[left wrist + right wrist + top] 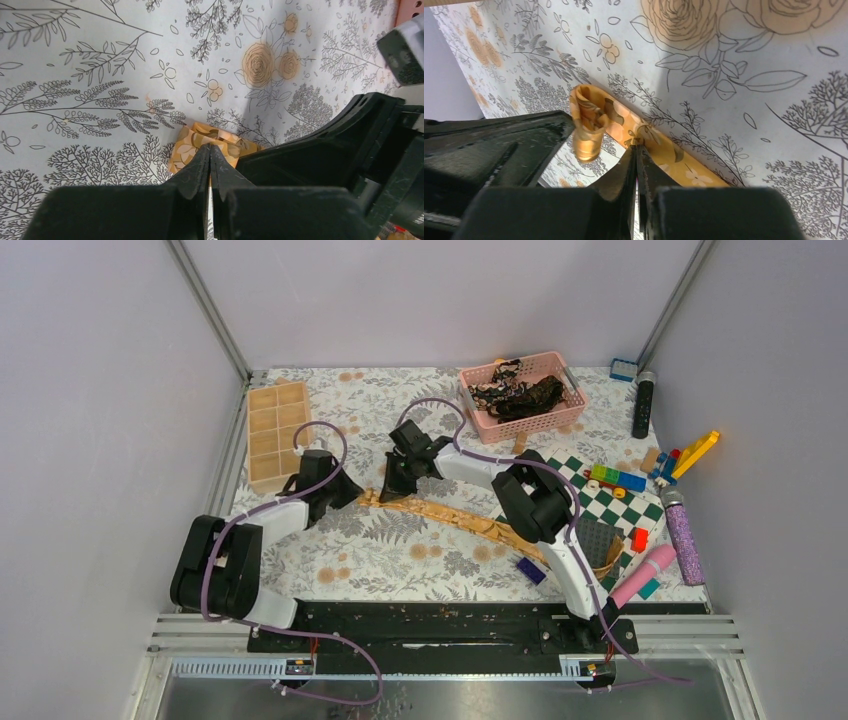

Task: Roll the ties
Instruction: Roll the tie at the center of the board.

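At the closed tips of our right gripper [636, 148] we list a pinch of the golden tie [684, 167], its rolled end just beyond, our left gripper [210, 151] beside it, closed at the folded end, and the dark ties [515, 395] well apart in the pink basket [490, 425].

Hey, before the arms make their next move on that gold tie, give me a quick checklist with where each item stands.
1. Right gripper pinching the gold tie: ok, shut on it.
2. Left gripper holding cloth: cannot tell; shut, tips at the folded end.
3. Roll started: ok, end is curled.
4. Tail free to feed: not ok, it ends among toys by the checkered board.
5. Dark ties out of the way: ok, in the pink basket.
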